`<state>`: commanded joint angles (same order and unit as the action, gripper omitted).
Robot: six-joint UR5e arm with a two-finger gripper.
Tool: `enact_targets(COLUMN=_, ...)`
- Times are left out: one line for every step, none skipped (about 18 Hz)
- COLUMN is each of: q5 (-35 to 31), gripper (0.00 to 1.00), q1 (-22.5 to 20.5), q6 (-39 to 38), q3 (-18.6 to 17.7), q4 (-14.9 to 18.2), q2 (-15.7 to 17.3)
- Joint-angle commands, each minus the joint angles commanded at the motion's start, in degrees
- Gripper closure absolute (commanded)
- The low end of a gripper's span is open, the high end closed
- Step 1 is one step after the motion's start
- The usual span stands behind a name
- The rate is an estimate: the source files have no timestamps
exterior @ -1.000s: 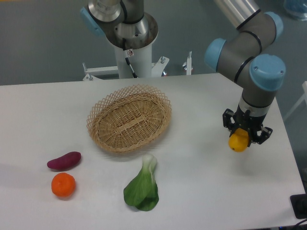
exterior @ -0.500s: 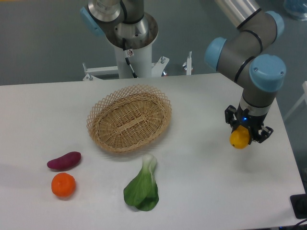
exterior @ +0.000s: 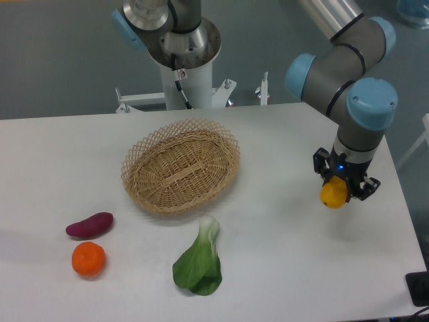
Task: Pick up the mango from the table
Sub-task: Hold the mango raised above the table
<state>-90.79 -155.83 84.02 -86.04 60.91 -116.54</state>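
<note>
The yellow-orange mango (exterior: 334, 194) hangs just above the white table (exterior: 281, 255) near its right side. My gripper (exterior: 338, 190) is shut on it from above, black fingers on either side of the fruit. Only the lower part of the mango shows below the fingers.
A woven wicker basket (exterior: 181, 165) sits in the middle of the table. A green leafy vegetable (exterior: 199, 261) lies in front of it. At the front left are a purple sweet potato (exterior: 90, 225) and a round orange tangerine (exterior: 88, 259). The table's right edge is close to the gripper.
The gripper is still closed around the mango and has stayed at about the same height. Everything else has stayed put.
</note>
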Motion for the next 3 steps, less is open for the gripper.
enact_targets(q5=0.00, gripper=0.51, q1=0.00, q6=-0.09, q3=-0.09, q4=-0.09, q2=0.00)
enact_targets(q5=0.00, gripper=0.51, q1=0.09, q6=-0.09, q3=-0.09, q4=-0.09, q2=0.00)
enact_targets(q5=0.00, gripper=0.51, q1=0.00, q6=-0.09, q3=-0.09, q4=-0.09, q2=0.00)
